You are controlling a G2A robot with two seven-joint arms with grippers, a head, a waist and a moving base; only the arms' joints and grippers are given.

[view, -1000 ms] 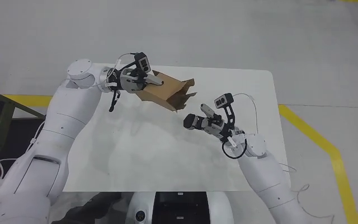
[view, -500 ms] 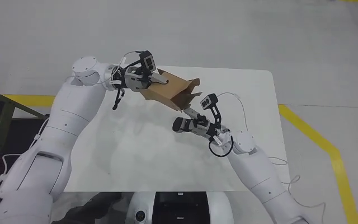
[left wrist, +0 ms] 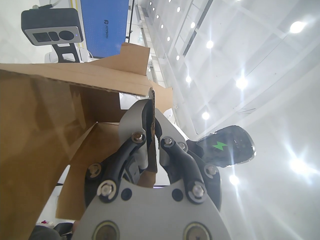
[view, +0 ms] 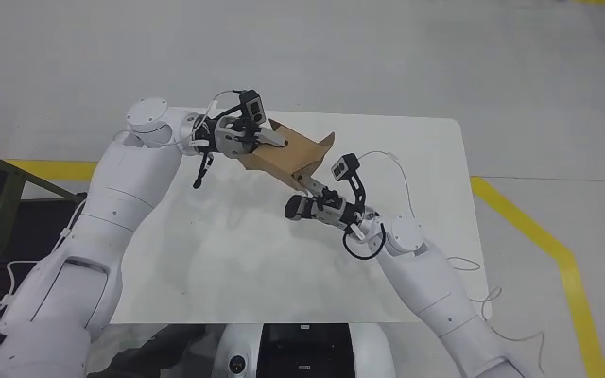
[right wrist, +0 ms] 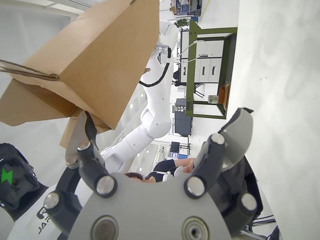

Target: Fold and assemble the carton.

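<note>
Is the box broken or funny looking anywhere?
Not broken, just unfinished. The carton hangs tilted above the table, pinched by one wall in the left claw. Its end flaps, near the open right claw, stick out loose instead of being folded shut.

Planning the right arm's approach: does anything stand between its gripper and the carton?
Nothing visible does. The open right gripper is near the flapped end of the carton; the left gripper clamps its opposite edge.

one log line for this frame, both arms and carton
left gripper: shut on carton edge | carton: held off table, end flaps open | right gripper: open, by carton's open end | stage: not assembled
</note>
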